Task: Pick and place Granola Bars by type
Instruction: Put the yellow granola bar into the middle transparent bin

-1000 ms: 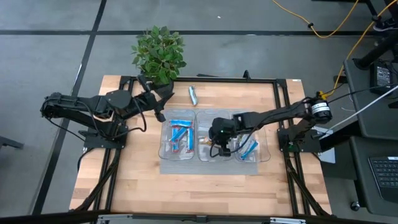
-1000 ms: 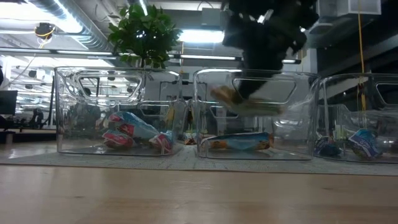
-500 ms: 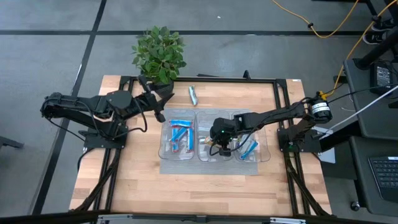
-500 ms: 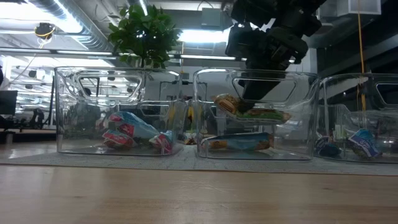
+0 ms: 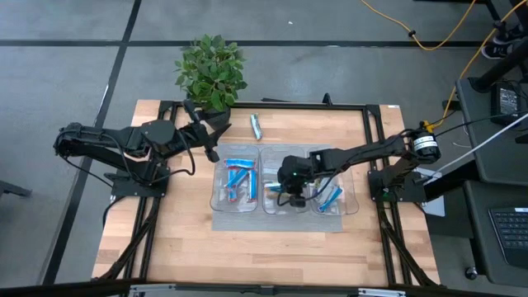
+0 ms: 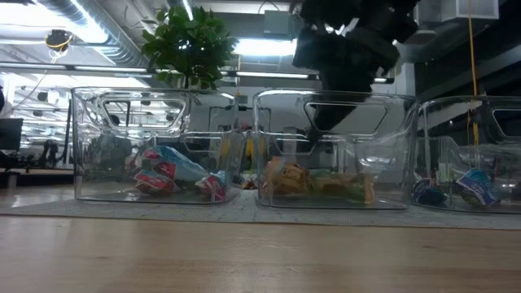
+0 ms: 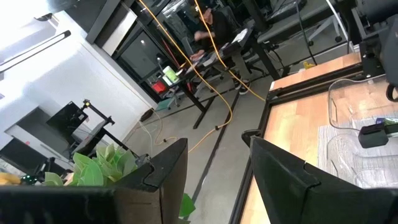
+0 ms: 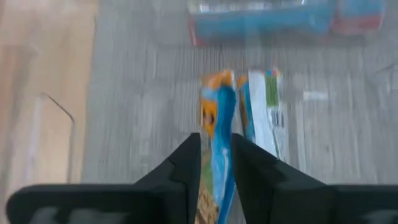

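Counter (image 5: 181,239): three clear bins (image 5: 285,210) mid-surface. Right gripper (image 8: 216,163) above middle bin, fingers slightly parted, holding nothing; orange-blue bar (image 6: 316,182) lies on bin floor. Left gripper (image 7: 217,162) idle near plant (image 5: 211,70), fingers parted, empty. Stray bar (image 5: 256,125) behind bins. Bars light, crinkly, slippery; pinch mid-length.

In the overhead view you are losing most of the middle bin (image 5: 272,202) under the right claw (image 5: 290,196), so the bars inside it are barely showing there. In the low view the top edge is cutting that arm off, and the bars in the middle bin (image 6: 330,195) are smearing into one orange-green blur (image 6: 317,181). The right wrist view is blurring the wrappers: the blue-orange bar (image 8: 221,149) is running out of the bottom edge between the fingers, its print unreadable. You are seeing the left claw (image 7: 214,171) cropped at the bottom.
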